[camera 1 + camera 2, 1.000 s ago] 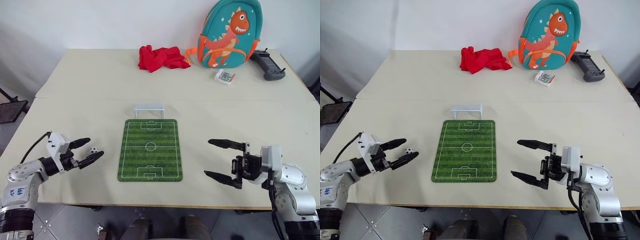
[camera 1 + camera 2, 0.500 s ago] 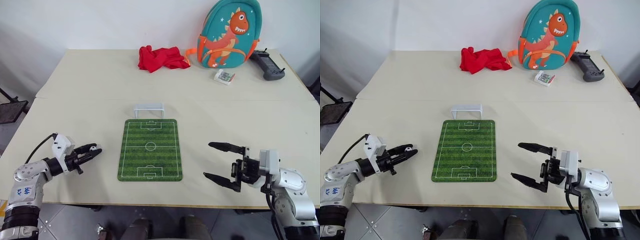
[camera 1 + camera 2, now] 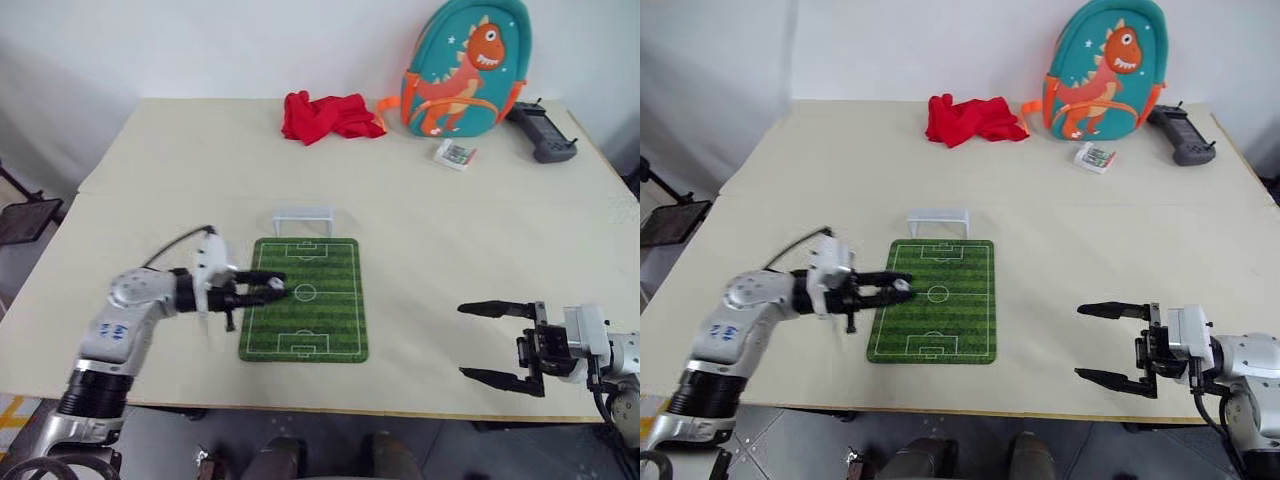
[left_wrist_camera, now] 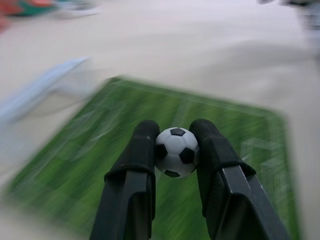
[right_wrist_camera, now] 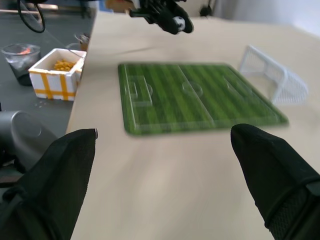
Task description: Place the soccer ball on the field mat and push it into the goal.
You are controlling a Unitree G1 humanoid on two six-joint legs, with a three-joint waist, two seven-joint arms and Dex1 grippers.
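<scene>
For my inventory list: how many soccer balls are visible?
1. The soccer ball is pinched in the left tool, above the field mat. Others could be hidden.

Even, soft daylight fills the head views — bright, no glare, faint shadows under the backpack (image 3: pixel 463 68) and the goal (image 3: pixel 303 220). The table (image 3: pixel 150 180) reads slightly soft. In the left wrist view the mat (image 4: pixel 90 165) and goal smear with motion blur, while the ball (image 4: pixel 176 152) and 2 fingers (image 4: pixel 131 185) stay crisp. The right wrist view is mildly soft — its near fingers (image 5: pixel 47 190) are dark but sharp.
</scene>
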